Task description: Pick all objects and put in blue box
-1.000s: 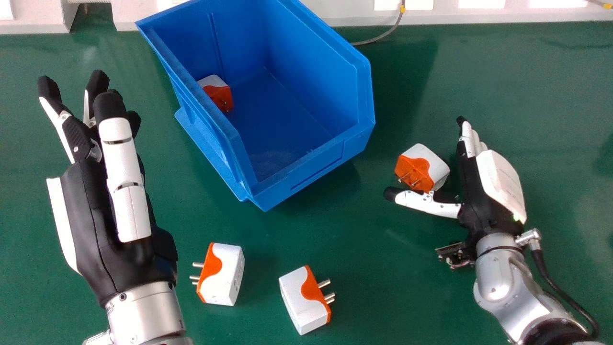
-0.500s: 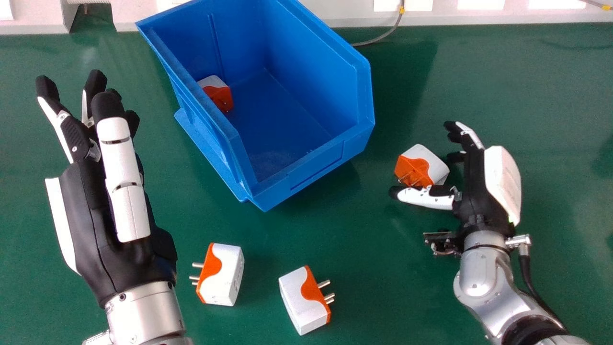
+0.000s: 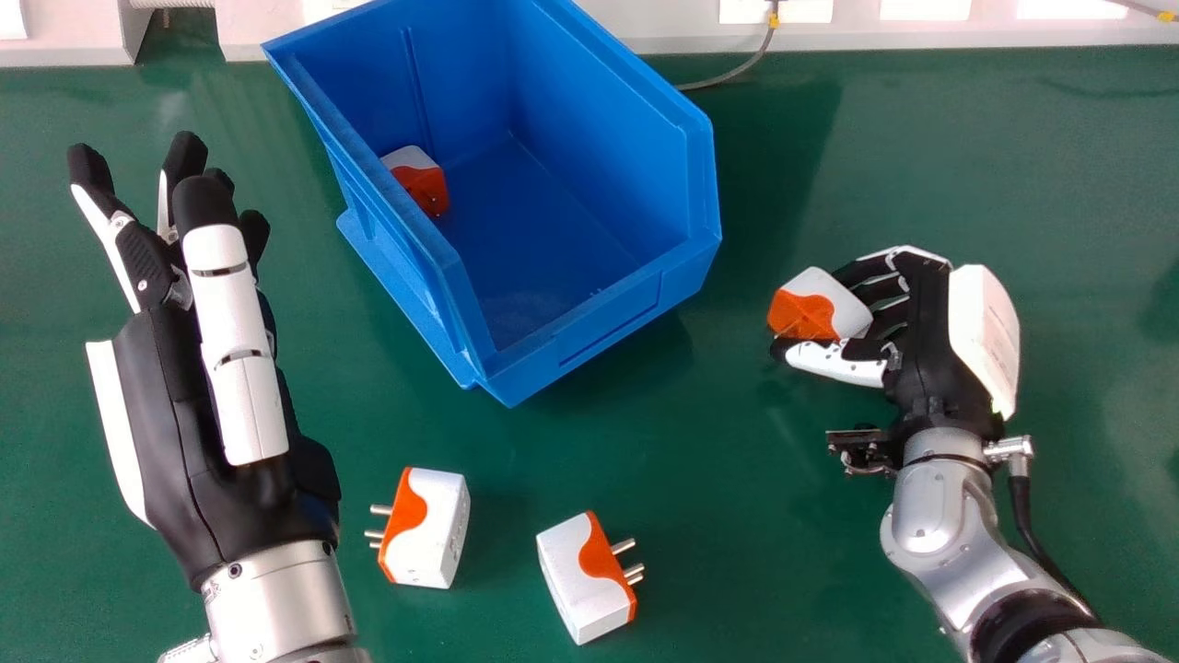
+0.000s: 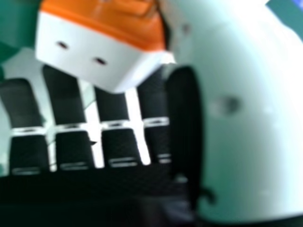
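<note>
In the head view, we have our right hand (image 3: 930, 341) at the view's right, its fingers (image 3: 870, 269) and thumb (image 3: 838, 366) curled around a white-and-orange plug adapter (image 3: 834, 304), orange part facing the blue box (image 3: 599, 318). We cannot tell whether this adapter touches the green table (image 3: 700, 516). The box stands between our two hands, farther away, and inside it, against its left wall, lies another adapter (image 3: 424, 182). Two more wait on the table nearer to us: one (image 3: 437, 529) beside our left wrist, prongs pointing left, and one (image 3: 589, 580) to its right, prongs pointing right. Our left hand (image 3: 170, 414) is at the view's left, open, with its fingers extended. In the right hand view, we see the gripped adapter's orange part and a white face with two dark holes, close against the thumb, and our dark finger pads (image 4: 64, 94) near it.
</note>
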Motion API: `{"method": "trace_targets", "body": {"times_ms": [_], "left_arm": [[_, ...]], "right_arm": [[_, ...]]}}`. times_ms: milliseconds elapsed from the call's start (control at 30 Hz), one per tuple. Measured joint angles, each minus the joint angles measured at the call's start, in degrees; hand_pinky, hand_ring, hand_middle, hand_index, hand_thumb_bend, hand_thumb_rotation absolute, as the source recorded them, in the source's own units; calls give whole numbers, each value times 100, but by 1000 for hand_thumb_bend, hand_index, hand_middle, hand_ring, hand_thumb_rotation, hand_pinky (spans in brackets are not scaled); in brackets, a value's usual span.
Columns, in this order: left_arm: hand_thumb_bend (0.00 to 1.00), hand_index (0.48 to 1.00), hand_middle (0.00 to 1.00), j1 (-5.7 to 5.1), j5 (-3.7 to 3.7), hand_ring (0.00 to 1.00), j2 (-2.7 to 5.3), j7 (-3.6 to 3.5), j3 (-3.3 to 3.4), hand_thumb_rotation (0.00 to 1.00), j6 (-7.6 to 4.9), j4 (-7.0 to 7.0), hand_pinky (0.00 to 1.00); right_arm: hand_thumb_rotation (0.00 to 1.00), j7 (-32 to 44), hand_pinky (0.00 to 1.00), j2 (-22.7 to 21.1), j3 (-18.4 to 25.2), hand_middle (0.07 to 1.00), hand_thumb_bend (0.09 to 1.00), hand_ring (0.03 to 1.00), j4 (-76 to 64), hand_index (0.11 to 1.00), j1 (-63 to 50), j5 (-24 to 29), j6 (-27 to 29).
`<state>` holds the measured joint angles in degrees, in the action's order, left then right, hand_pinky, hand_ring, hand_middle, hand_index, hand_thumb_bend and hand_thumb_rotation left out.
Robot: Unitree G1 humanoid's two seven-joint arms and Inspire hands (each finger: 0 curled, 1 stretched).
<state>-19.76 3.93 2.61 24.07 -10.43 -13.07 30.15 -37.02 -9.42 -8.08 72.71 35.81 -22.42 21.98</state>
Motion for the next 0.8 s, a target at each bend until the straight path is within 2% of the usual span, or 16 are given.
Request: {"method": "trace_targets", "body": {"times_ms": [267, 367, 467, 600, 800], "left_arm": [[536, 935, 962, 2, 1, 965, 0, -12, -2, 797, 0, 0, 943], [536, 935, 960, 4, 4, 964, 0, -27, -1, 797, -1, -1, 941], [536, 935, 960, 13, 15, 963, 0, -38, 3, 796, -5, -9, 941], [535, 940, 963, 23, 20, 967, -1, -43, -2, 794, -5, -22, 948], [534, 940, 962, 32, 26, 966, -1, -58, 1, 796, -10, -41, 949]], "right_arm": [[0, -48, 359, -1, 50, 492, 502, 422, -3, 457, -61, 32, 203], [0, -111, 357, 14, 66, 485, 502, 424, -49, 461, -123, 57, 504], [0, -344, 357, 17, 116, 484, 502, 424, -316, 462, -166, 95, 889], [0, -910, 341, -78, 53, 493, 500, 422, -981, 488, -207, -208, 934], [0, -1123, 340, -198, 124, 508, 500, 434, -2012, 484, -480, -306, 1017]]}}
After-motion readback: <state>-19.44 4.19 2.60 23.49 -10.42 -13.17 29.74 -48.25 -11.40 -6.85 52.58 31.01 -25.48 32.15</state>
